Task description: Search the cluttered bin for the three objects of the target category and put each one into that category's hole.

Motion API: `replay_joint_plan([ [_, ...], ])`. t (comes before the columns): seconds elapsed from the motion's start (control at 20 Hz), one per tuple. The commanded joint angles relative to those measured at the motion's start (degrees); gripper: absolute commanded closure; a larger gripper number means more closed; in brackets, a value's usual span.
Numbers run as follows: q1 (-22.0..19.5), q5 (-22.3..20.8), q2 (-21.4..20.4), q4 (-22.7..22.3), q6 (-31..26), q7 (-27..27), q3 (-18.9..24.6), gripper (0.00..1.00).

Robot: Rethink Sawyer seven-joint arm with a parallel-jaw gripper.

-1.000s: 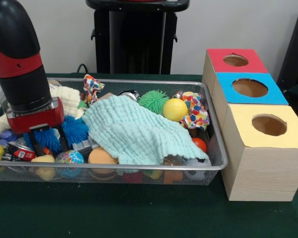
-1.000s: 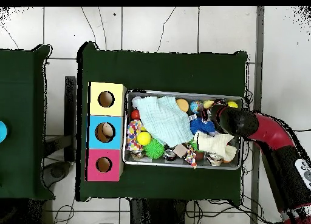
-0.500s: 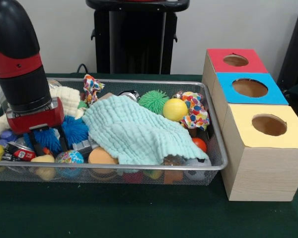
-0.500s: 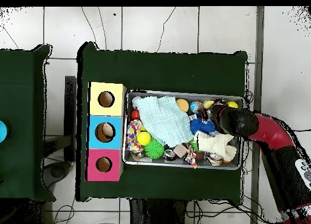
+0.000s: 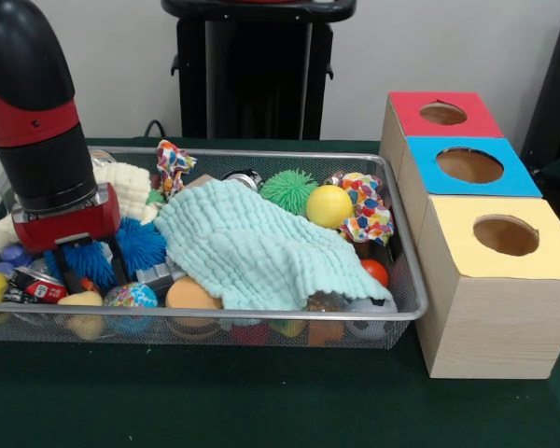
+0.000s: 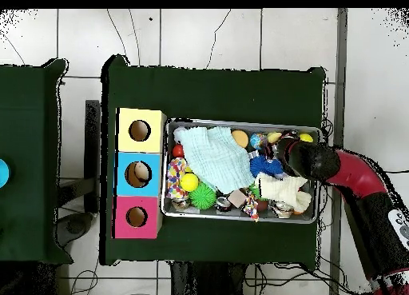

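Nothing has moved over the last second: our gripper (image 5: 91, 271) still sits low in the bin (image 5: 406, 280), fingers (image 5: 67, 272) widely parted astride the blue ball (image 5: 121, 248), so the grasp seems unfinished. Boxes (image 5: 485, 233) wait alongside.

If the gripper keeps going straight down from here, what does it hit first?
Most likely the fuzzy blue spiky ball: the gripper points down with its open jaws straddling that ball's left part. Depth is unclear, so the crushed red-labelled can beside it could touch too.

Hand (image 5: 91, 269) down in bin (image 5: 406, 280) over blue spiky ball (image 5: 135, 245).
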State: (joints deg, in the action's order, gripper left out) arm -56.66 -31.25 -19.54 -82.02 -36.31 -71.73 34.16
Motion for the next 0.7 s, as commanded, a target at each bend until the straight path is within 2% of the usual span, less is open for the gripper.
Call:
replay_joint_plan([
  [0.05, -1.2, -4.9, 7.5, 4.0, 7.1, 1.7, -2.5, 0.00],
  [0.4, -1.4, -4.5, 7.4, 3.6, 6.1, 2.2, -2.3, 0.00],
  [0.7, -2.8, -4.5, 6.0, 0.1, 8.2, 2.5, -0.6, 0.00],
])
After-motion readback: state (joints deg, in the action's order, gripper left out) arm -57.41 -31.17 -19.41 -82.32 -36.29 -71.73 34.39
